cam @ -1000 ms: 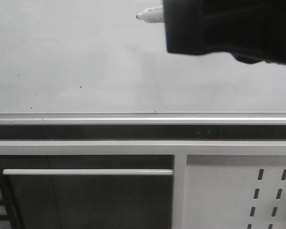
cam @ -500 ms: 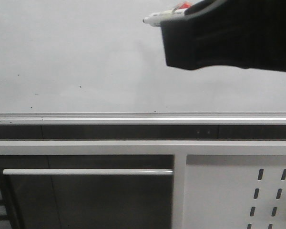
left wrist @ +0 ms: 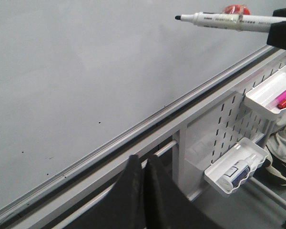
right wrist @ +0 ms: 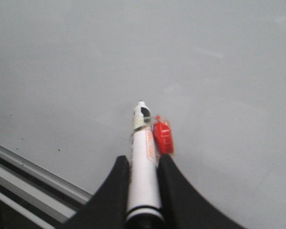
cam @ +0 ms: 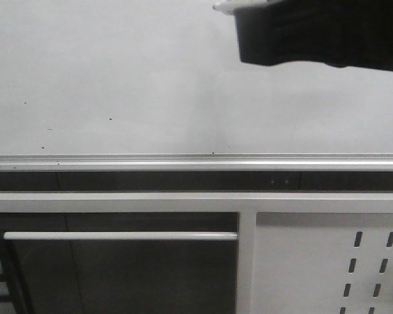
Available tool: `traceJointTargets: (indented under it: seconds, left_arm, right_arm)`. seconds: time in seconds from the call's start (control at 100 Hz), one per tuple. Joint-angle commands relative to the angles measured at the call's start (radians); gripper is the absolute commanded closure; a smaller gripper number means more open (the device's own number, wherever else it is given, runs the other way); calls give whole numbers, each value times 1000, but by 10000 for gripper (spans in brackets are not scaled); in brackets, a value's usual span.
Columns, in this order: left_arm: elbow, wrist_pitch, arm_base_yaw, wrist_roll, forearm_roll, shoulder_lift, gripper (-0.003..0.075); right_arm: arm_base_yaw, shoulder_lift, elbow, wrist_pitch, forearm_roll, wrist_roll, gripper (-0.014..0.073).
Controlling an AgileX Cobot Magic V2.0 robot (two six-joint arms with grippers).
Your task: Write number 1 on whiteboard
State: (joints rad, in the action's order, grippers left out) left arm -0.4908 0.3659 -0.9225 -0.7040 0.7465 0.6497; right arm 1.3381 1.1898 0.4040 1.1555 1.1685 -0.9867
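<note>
The whiteboard (cam: pixel 118 72) fills the upper half of the front view, with a silver bottom rail (cam: pixel 183 160) and a few tiny black specks. No number 1 stroke shows on it in any view. My right gripper (right wrist: pixel 142 164) is shut on a white marker (right wrist: pixel 144 167) with a black tip and a red tag (right wrist: pixel 163 137) beside it. In the front view the marker tip (cam: pixel 219 7) pokes out at the top edge, in front of the board. The marker also shows in the left wrist view (left wrist: pixel 224 21). My left gripper (left wrist: pixel 143 162) is shut and empty, below the rail.
Below the rail runs a white frame with a horizontal bar (cam: pixel 118 236) and a grey perforated panel (cam: pixel 340 261). Two white trays hang on the panel: one (left wrist: pixel 269 93) holds a pink and a red marker, the other (left wrist: pixel 236 167) a small bottle.
My right gripper with the marker has moved up and to the right along the board; the marker tip now sits at the top edge of the front view. No stroke has appeared.
</note>
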Motion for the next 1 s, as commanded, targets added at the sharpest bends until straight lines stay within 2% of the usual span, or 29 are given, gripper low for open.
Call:
traceJointTargets:
  seconds: [0.0, 0.4, 0.61, 0.99]
  left_arm:
    - [-29, -56, -8, -10, 37, -1, 738]
    - [-29, -56, -8, -10, 43, -1, 738]
    - [-29, -56, -8, -10, 43, -1, 738]
    - [-29, -65, -8, -10, 43, -1, 738]
  right_arm:
    - [-12, -11, 36, 140, -82, -12, 673]
    - [-85, -11, 46, 138, -125, -12, 673]
    - [-123, -11, 46, 79, -125, -12, 673]
    - [-123, -11, 44, -13, -58, -12, 673]
